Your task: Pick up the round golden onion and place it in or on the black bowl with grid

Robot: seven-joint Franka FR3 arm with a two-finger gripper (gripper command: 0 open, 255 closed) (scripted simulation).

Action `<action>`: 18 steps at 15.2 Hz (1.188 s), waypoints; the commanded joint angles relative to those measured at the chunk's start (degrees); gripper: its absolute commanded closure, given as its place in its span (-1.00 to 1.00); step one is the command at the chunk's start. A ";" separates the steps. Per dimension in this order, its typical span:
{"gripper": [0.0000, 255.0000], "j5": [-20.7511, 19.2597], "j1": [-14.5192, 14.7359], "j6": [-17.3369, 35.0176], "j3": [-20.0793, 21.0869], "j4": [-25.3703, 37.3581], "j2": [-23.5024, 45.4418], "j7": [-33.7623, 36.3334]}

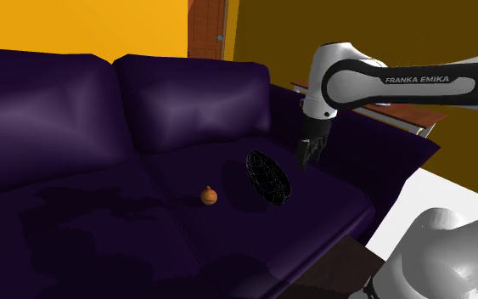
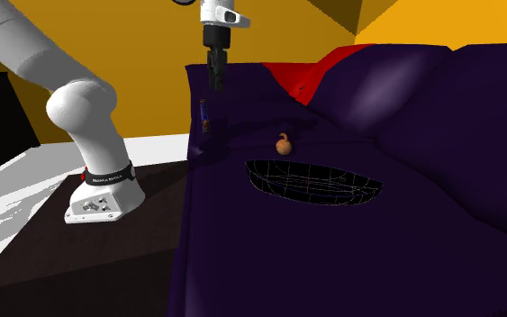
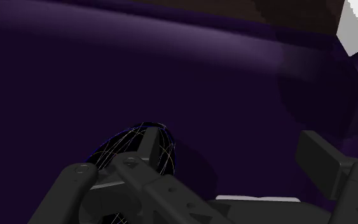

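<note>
On sofa [image 1: 75,221], onion [image 1: 209,195] sits shoulder view's left of bowl [image 1: 269,178]; seemingly apart.

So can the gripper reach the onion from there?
Probably yes: the onion lies uncovered on the sofa seat, and the open gripper hangs above, only needing to move over to the onion.

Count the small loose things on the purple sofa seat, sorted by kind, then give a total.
Golden-brown onion: 1
Black wire-grid bowl: 1
Small dark blue item, kind unclear: 1
Total: 3
</note>
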 commanded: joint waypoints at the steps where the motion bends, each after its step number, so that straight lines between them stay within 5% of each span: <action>1: -1.00 0.63 0.19 3.17 0.32 0.68 4.03 0.90; 18: -1.00 4.78 2.89 18.69 3.99 20.99 41.58 9.33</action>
